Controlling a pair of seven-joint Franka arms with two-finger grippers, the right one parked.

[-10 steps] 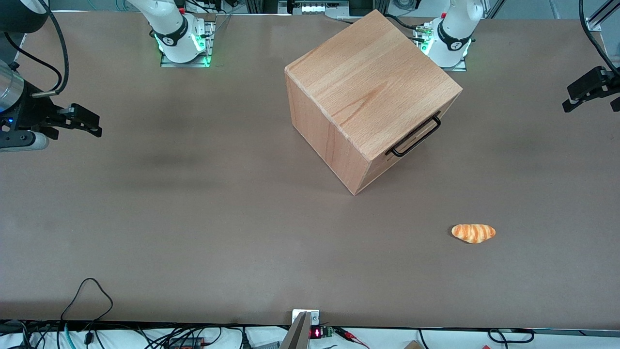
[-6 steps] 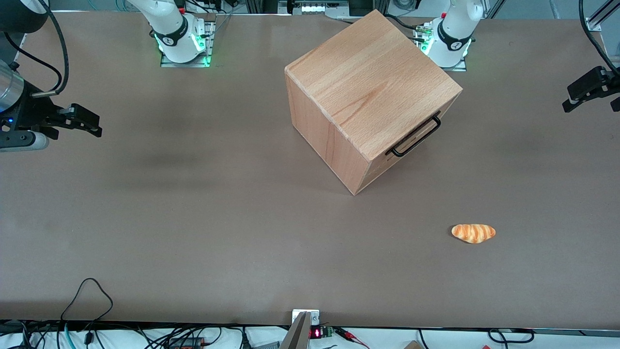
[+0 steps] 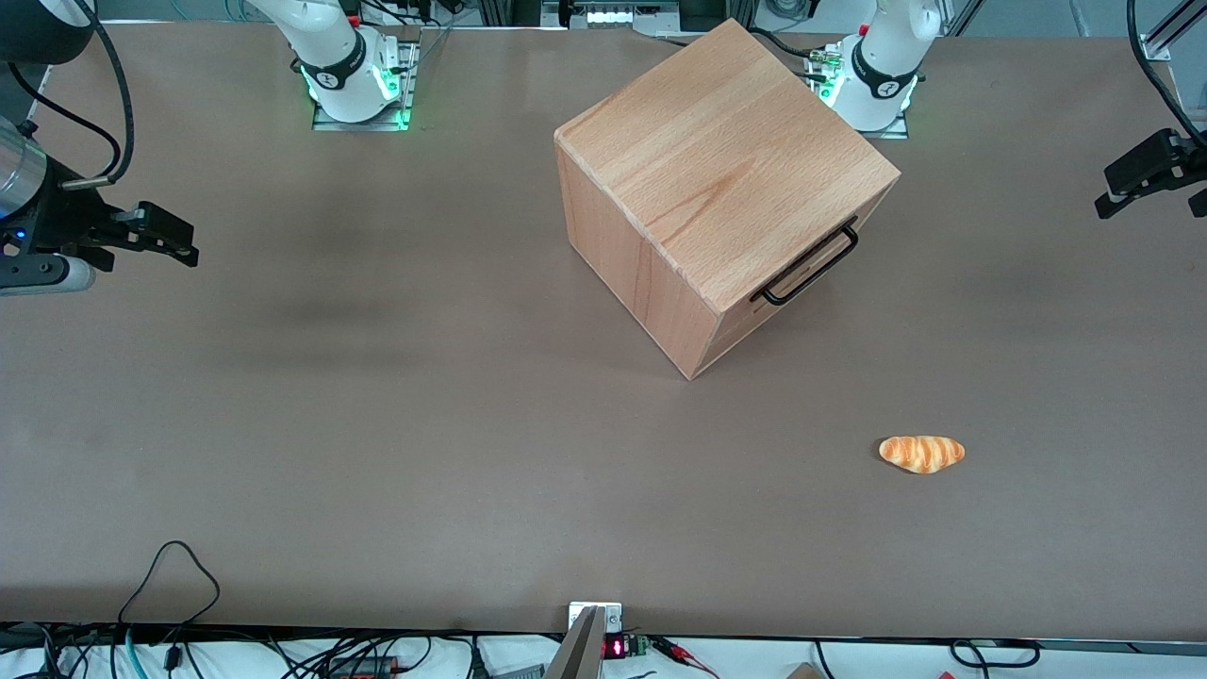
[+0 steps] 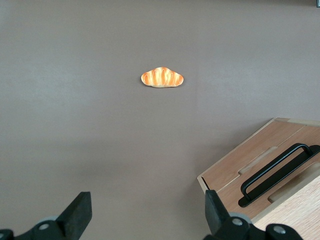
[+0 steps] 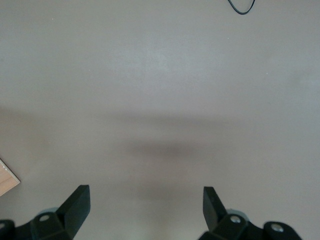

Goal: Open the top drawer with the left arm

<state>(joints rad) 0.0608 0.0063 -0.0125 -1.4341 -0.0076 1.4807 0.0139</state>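
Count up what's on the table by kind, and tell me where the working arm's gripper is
Wooden cabinet, with its top drawer shut and a black handle: 1
Bread roll: 1
Total: 2
The left gripper hangs open over the working arm's end of the table, away from the handle and holding nothing.

The left arm (image 3: 886, 57) is glossy white with rounded segments, a dark band with a small white marking around its lowest joint, and green light glowing at its base by the desk's edge. Its pincer (image 3: 1146, 174) is matt black and blocky, its two wedge-shaped fingers (image 4: 80, 214) spread wide, a black cable looping above it.
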